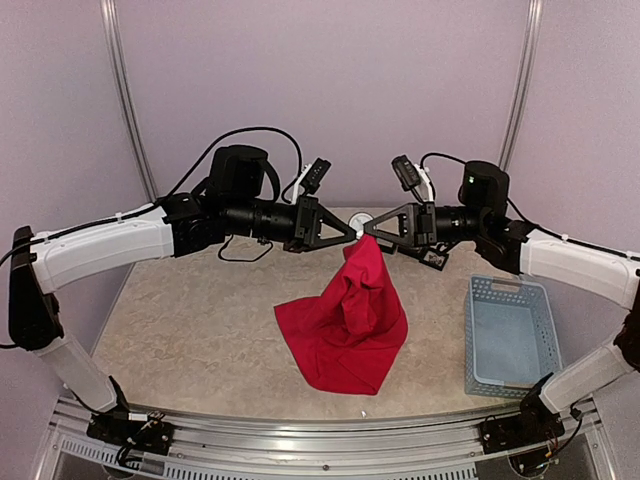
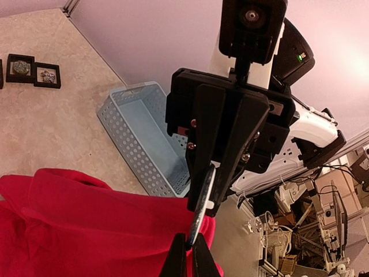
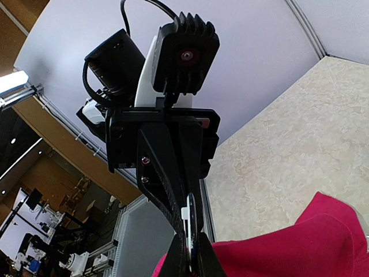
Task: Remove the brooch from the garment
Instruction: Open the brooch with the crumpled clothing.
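The red garment hangs from its top point, with its lower part spread on the table. At that point sits the brooch, a thin pale disc seen edge-on in the left wrist view and the right wrist view. My left gripper and right gripper meet tip to tip there, well above the table. Each is shut on an opposite edge of the brooch, as the left gripper and right gripper show in their own views. Red fabric bunches right at both tips.
A pale blue perforated basket stands at the right of the table and also shows in the left wrist view. Small black jewellery boxes sit on the table at the back. The round white object at the gripper tips is the brooch.
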`<state>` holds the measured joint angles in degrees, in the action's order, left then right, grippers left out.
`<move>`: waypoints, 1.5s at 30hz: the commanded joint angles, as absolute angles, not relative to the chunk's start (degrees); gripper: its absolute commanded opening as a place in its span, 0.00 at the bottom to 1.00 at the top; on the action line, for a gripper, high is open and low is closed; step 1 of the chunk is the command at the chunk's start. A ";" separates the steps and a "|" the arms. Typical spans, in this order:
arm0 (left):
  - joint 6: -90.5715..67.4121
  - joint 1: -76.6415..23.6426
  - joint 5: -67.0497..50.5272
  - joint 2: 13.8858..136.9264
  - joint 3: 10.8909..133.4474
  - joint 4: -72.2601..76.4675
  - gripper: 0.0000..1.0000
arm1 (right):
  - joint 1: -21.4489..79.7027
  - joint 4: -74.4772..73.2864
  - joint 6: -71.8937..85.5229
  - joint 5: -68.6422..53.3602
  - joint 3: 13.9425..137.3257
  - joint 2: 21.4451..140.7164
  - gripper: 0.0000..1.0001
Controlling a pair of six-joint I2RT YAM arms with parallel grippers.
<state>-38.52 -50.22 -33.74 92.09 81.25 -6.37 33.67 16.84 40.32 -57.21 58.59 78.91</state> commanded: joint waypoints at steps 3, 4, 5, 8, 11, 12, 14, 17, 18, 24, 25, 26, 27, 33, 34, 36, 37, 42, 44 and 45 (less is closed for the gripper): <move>-37.32 -50.34 -35.22 92.46 83.36 -5.45 0.00 | 33.51 11.25 37.93 -56.34 61.34 80.90 0.01; -37.21 -50.34 -35.26 92.46 83.47 -5.45 0.00 | 33.51 10.49 37.82 -55.74 61.57 81.26 0.00; -37.10 -50.40 -35.25 92.46 83.46 -5.53 0.00 | 33.49 8.96 37.38 -55.05 62.05 81.60 0.00; -36.79 -50.45 -35.24 92.58 83.70 -5.78 0.00 | 33.53 3.08 35.21 -53.11 63.58 83.02 0.00; -36.59 -50.54 -35.33 92.72 83.86 -5.87 0.00 | 33.52 -1.41 33.82 -51.15 64.72 84.50 0.00; -36.44 -50.57 -35.38 92.72 84.09 -6.01 0.00 | 33.49 -2.72 33.49 -50.36 65.02 85.04 0.00; -36.11 -50.62 -35.35 92.81 84.36 -6.35 0.00 | 33.55 -6.01 32.60 -48.61 65.76 85.97 0.00; -35.60 -50.57 -35.16 92.98 84.93 -6.93 0.00 | 33.54 -9.97 31.62 -46.25 66.86 87.50 0.00; -35.60 -50.56 -35.23 93.05 84.99 -6.99 0.00 | 33.50 -10.94 31.44 -45.64 67.08 87.92 0.00; -35.57 -50.70 -35.68 93.66 85.49 -7.03 0.00 | 33.52 -12.30 30.99 -45.26 67.98 90.09 0.00; -35.61 -50.71 -35.68 93.68 85.33 -6.99 0.00 | 33.57 -11.75 31.02 -45.72 67.89 90.08 0.00; -35.80 -50.71 -35.62 93.65 85.11 -6.99 0.00 | 33.56 -11.02 30.98 -46.30 67.79 89.82 0.00; -36.01 -50.57 -35.43 93.61 84.73 -7.05 0.00 | 33.54 -10.05 30.96 -47.03 67.56 89.38 0.01; -38.19 -49.32 -35.43 92.71 78.87 -5.47 0.00 | 33.49 -2.55 31.28 -51.47 66.17 84.99 0.17; -38.35 -49.24 -35.56 92.58 78.06 -5.17 0.00 | 33.49 -1.83 31.22 -51.70 66.05 84.11 0.20; -38.56 -48.98 -35.75 92.30 76.68 -4.85 0.00 | 33.25 -0.50 31.32 -51.85 65.80 82.36 0.27; -38.57 -48.85 -35.77 92.25 76.11 -4.76 0.00 | 33.04 -0.22 31.56 -51.83 65.36 81.43 0.30; -38.62 -48.74 -35.60 91.87 74.17 -3.98 0.00 | 31.47 5.38 34.07 -53.11 62.91 78.00 0.48; -38.81 -48.73 -35.60 91.73 73.64 -3.31 0.00 | 31.09 4.21 33.79 -52.57 62.14 77.77 0.51; -38.78 -48.75 -35.58 91.68 73.57 -3.18 0.00 | 30.92 3.36 33.49 -52.41 61.80 77.89 0.51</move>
<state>-38.61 -48.73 -34.59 93.84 74.85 -5.50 31.99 1.76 33.04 -52.53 63.70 79.37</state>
